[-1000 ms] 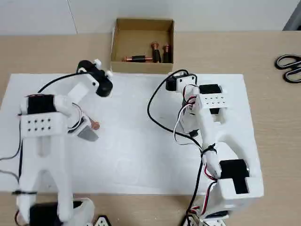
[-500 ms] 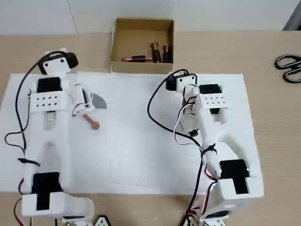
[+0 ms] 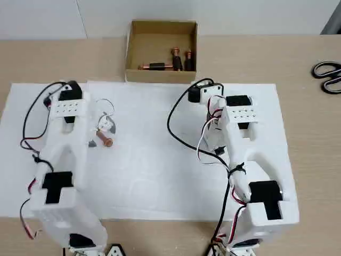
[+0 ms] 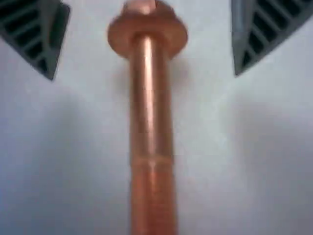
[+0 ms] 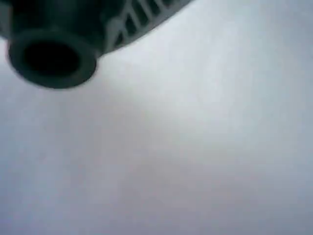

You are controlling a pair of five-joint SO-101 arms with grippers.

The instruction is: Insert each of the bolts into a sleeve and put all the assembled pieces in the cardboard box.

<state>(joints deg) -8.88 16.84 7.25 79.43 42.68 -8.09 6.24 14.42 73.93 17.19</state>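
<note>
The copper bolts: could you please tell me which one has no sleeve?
The bolt on the white sheet between the open fingers of the left hand; those in the cardboard box wear dark sleeves.

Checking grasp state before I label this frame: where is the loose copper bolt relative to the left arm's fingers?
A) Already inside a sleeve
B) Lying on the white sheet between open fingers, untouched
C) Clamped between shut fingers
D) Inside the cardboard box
B: the left wrist view shows the bolt lying on the white sheet, with the left gripper open and its fingers clear on either side.
</note>
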